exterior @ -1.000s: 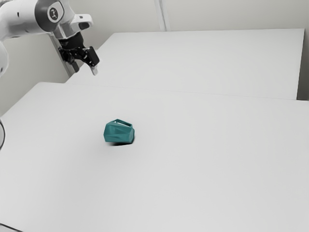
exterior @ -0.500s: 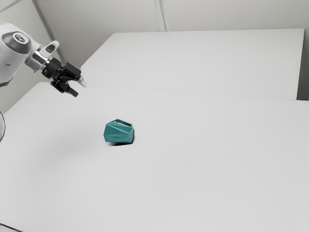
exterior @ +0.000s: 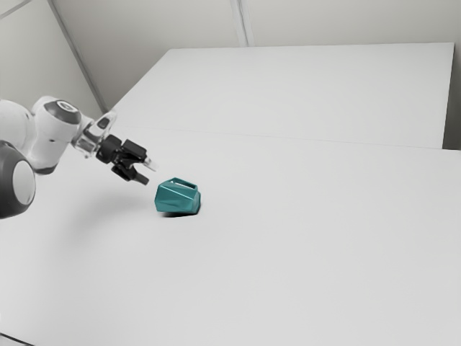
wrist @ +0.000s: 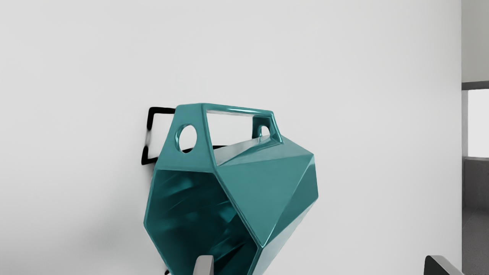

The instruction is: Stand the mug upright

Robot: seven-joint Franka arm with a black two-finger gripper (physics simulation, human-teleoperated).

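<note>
Mug: I have the teal mug (exterior: 178, 197) on my feed, lying on its side on the white desk (exterior: 302, 245), its faceted body tipped over rather than standing.
Handle: on the mug's upper side as it lies, a squared loop (wrist: 238, 110) with a round hole through each of the two end pieces I can see.
Mouth: the dark, angular opening (wrist: 191, 206) faces back toward my wrist camera, so I can look some way inside.
Claw: my claw (exterior: 148, 173) is open, its two fingers wide apart with nothing gripped between them.
Reach: from the exterior view's left, my arm (exterior: 54, 137) slants down over the desk, the claw near the mug but apart from it.
Fingers: in the wrist view, one fingertip (wrist: 204, 265) overlaps the mug's mouth, and the other lies well off to the mug's side, against bare desk.
Shadow: a black outline (wrist: 150, 118) of the handle falls on the desk just beside the mug.
Backdrop: behind the desk in the exterior view, I see another broad white surface (exterior: 310, 90) and a pale wall (exterior: 346, 21).
</note>
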